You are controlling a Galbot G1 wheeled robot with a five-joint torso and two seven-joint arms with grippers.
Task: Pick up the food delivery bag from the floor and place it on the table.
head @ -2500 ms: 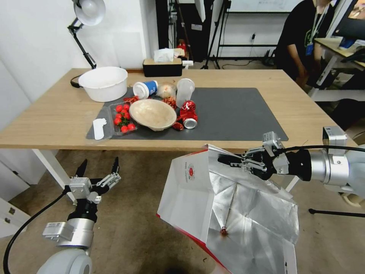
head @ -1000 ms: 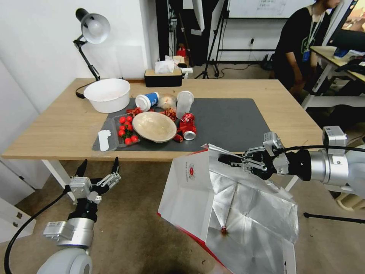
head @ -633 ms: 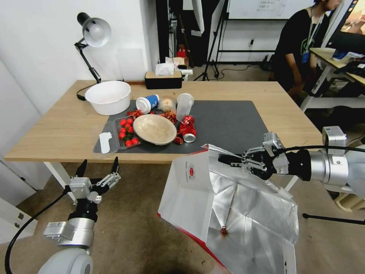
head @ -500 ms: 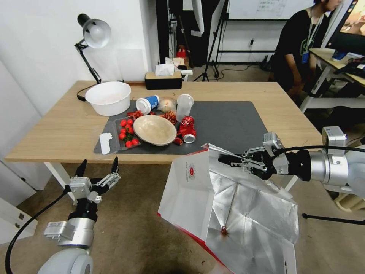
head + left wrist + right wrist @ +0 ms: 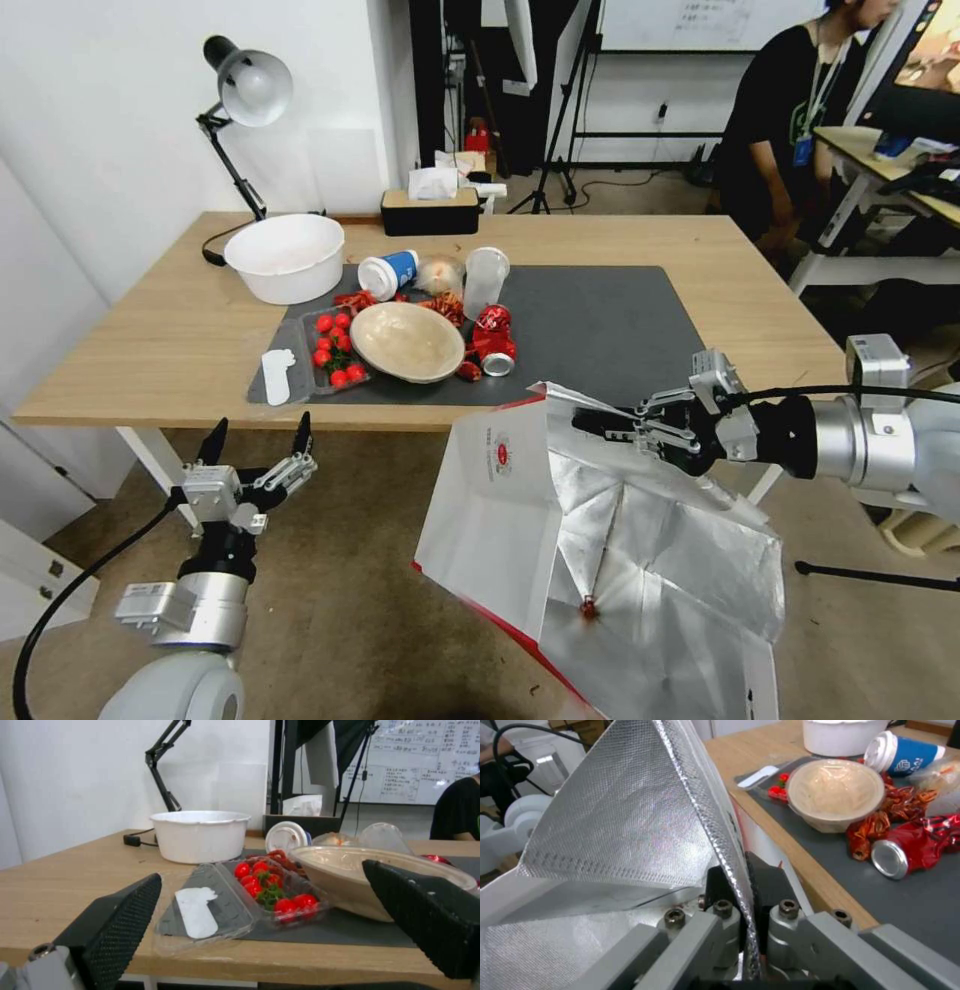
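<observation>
The food delivery bag [image 5: 497, 500], white with red edges and a round red logo, hangs open in front of the table's [image 5: 150, 330] near edge, showing its silver foil lining [image 5: 650, 560]. My right gripper [image 5: 603, 424] is shut on the bag's upper rim. In the right wrist view the right gripper [image 5: 745, 877] pinches the foil edge [image 5: 630, 813] between both fingers. The bag's lower end runs out of the head view. My left gripper [image 5: 258, 440] stands open and empty over the floor [image 5: 350, 570], left of the bag; in the left wrist view its fingers [image 5: 115, 930] frame the table edge.
On the table's dark mat [image 5: 600, 320] lie a beige bowl [image 5: 405, 340], a tomato tray [image 5: 335, 350], a crushed red can [image 5: 492, 335], cups and wrappers. A white tub [image 5: 285, 255], lamp [image 5: 245, 85] and tissue box [image 5: 430, 205] stand behind. The mat's right half is bare.
The whole head picture shifted over the first seconds, so the camera moved and the table sits lower in view. The bag and both grippers keep their places; almost nothing differs in the last half second.
</observation>
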